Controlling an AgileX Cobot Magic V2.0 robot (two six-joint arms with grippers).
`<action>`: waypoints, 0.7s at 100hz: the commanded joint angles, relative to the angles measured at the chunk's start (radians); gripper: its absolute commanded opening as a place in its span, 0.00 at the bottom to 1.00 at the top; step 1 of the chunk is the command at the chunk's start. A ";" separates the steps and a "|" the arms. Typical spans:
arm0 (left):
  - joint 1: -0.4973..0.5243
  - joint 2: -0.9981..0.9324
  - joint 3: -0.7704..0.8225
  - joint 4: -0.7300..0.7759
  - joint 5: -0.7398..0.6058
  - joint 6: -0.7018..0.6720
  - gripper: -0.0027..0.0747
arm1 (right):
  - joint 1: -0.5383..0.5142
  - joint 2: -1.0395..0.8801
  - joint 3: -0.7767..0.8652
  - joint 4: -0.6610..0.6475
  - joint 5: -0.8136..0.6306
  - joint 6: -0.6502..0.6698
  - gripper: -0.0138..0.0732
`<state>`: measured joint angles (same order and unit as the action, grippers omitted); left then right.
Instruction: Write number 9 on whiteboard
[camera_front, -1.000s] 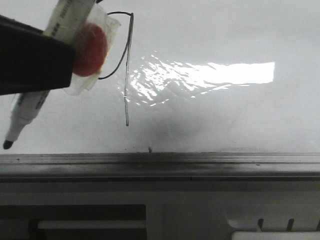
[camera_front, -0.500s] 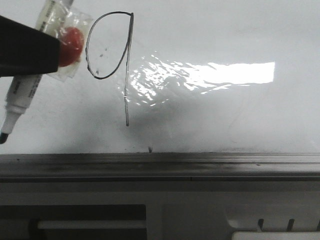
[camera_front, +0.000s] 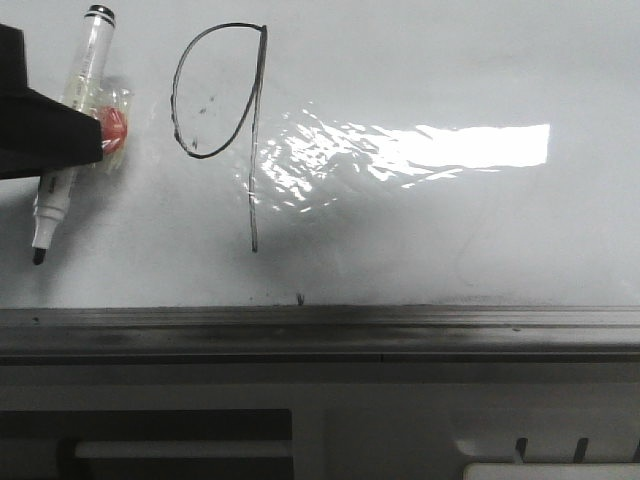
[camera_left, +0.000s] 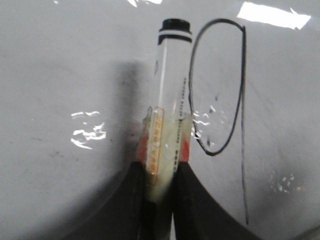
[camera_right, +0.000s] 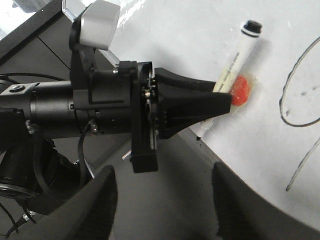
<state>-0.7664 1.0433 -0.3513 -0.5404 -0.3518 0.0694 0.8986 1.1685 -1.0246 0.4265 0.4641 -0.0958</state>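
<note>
Glossy white fills nearly every view: the whiteboard (camera_front: 450, 230) carries a broad band of glare across its middle and a grey metal tray (camera_front: 320, 335) along its bottom edge. At the board's left edge, the left gripper (camera_left: 159, 172) has its two black fingers clenched on a marker (camera_front: 68, 120), whose clear barrel is wrapped in tape with a red patch. The marker stands nearly upright, dark tip down, with its tip apart from the drawn line. Just beside it toward the centre is the number 9 (camera_front: 215, 95), an oval loop joined to a long straight stem ending above the tray. Small dark specks sit inside the loop. Bare board runs on to the right edge. The right gripper (camera_right: 162, 200) shows two dark fingers spread wide, holding nothing.
</note>
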 joint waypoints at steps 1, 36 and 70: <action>0.003 0.012 -0.033 -0.023 -0.123 -0.008 0.01 | -0.001 -0.018 -0.029 0.002 -0.045 -0.012 0.57; 0.003 0.058 -0.033 -0.084 -0.163 -0.008 0.01 | -0.001 -0.018 -0.027 0.002 -0.020 -0.012 0.57; 0.003 0.081 -0.033 -0.100 -0.161 -0.008 0.02 | -0.001 -0.018 -0.027 0.002 0.005 -0.012 0.57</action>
<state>-0.7664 1.1203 -0.3577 -0.6135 -0.4531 0.0694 0.8986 1.1685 -1.0246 0.4265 0.5157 -0.0958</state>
